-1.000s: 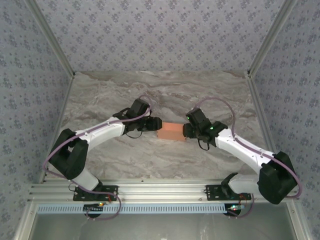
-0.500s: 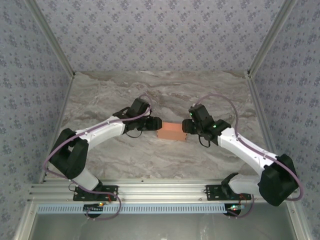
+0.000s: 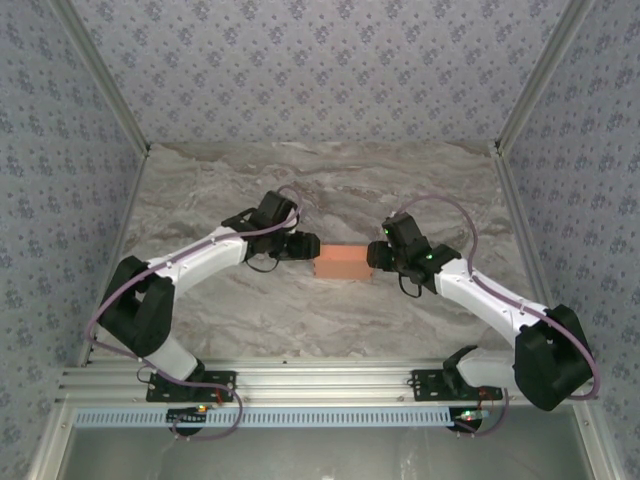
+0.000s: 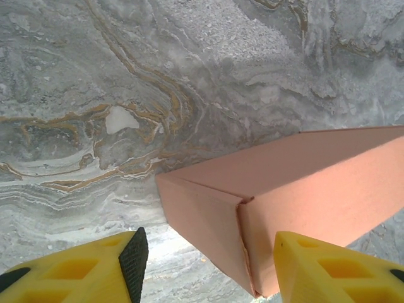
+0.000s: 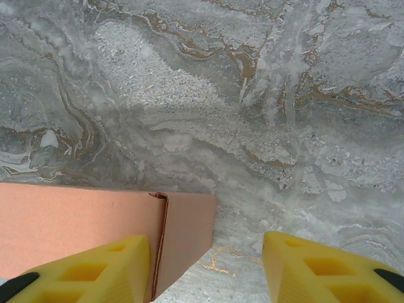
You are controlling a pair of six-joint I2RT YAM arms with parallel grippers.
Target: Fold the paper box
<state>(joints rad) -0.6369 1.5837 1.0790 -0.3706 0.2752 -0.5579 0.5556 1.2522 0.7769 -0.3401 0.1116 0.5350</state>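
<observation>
The paper box (image 3: 340, 263) is a small folded orange-salmon box lying flat on the marble table, between the two arms. My left gripper (image 3: 306, 246) is at its left end, and my right gripper (image 3: 377, 258) is at its right end. In the left wrist view the box's end corner (image 4: 214, 227) sits between the open yellow fingers (image 4: 82, 271), with a clear gap on the left side. In the right wrist view the box's end flap (image 5: 186, 230) lies by the left finger (image 5: 88, 271), and bare table shows between the open jaws. Neither gripper grips the box.
The marble table (image 3: 320, 190) is walled in by patterned panels at the back and on both sides. An aluminium rail (image 3: 320, 380) carrying the arm bases runs along the near edge. Open tabletop lies behind and in front of the box.
The right wrist has swung a little toward the back and to the right. The left gripper has edged slightly toward the back. The box stays in place.
</observation>
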